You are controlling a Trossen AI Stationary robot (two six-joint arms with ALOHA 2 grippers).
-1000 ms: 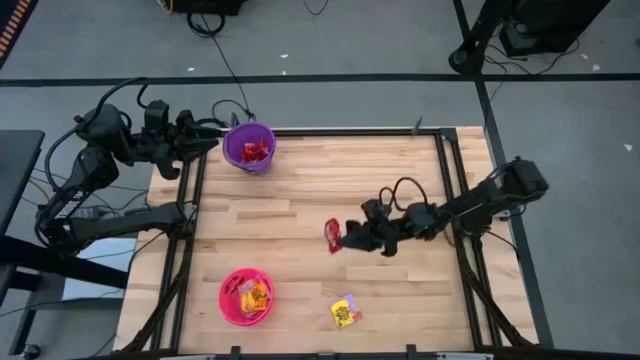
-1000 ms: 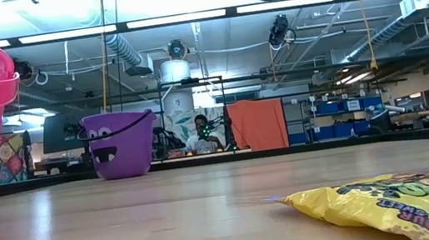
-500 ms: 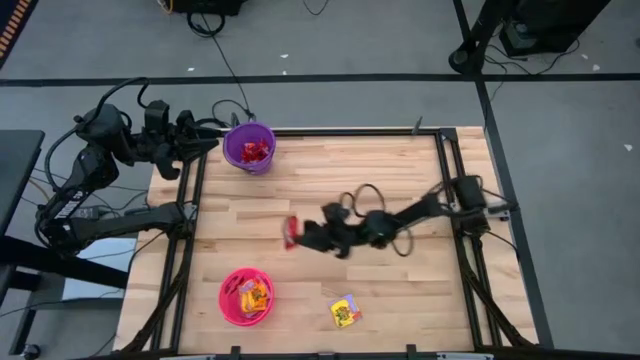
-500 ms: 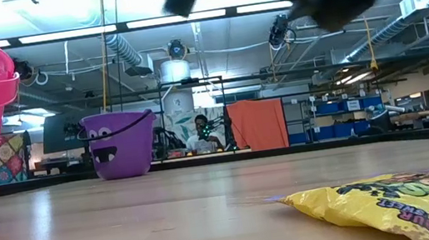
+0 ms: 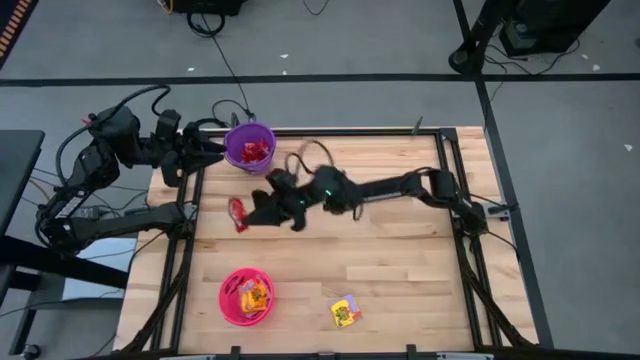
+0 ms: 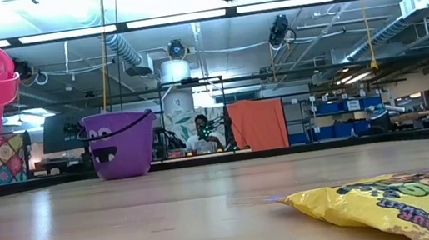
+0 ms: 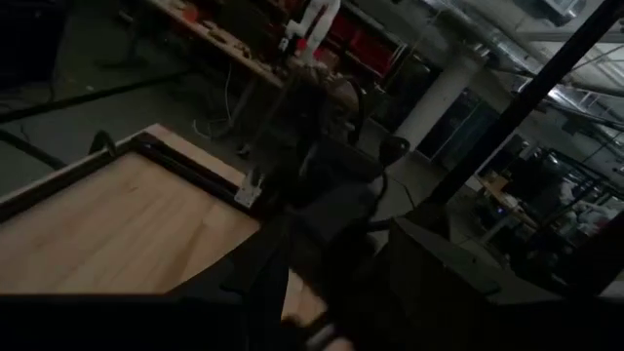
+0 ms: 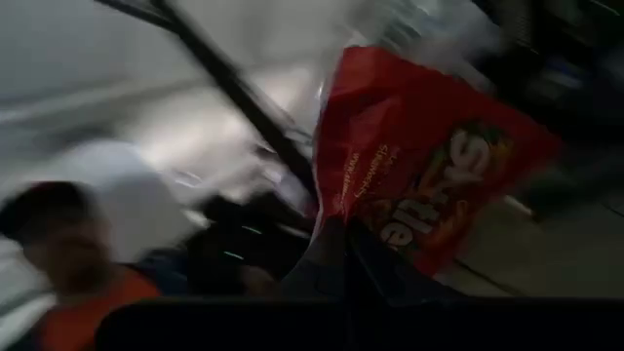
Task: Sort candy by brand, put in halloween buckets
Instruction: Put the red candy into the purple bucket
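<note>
The red packet (image 8: pixel 419 166) pinched in the right end effector (image 5: pixel 243 214) reads "Skittles" in white letters, seen close in the right wrist view, with smaller print along one edge too blurred to read; from above, that packet (image 5: pixel 237 214) hangs off the tip of the right arm, which stretches long and low across the bench (image 5: pixel 400 270) from the right side toward the left edge, its fingers clenched on the wrapper just below the purple bucket (image 5: pixel 248 147); red packets lie inside that bucket, which carries a grinning face on its side (image 6: pixel 121 144); the pink bucket (image 5: pixel 246 296) near the front edge holds yellow and orange packets; one yellow packet (image 5: pixel 346 311) lies alone on the bench right of the pink bucket, its print unreadable; the left end effector (image 5: pixel 215 150) hovers just beside the purple bucket at the far left corner, and it is partly open.
</note>
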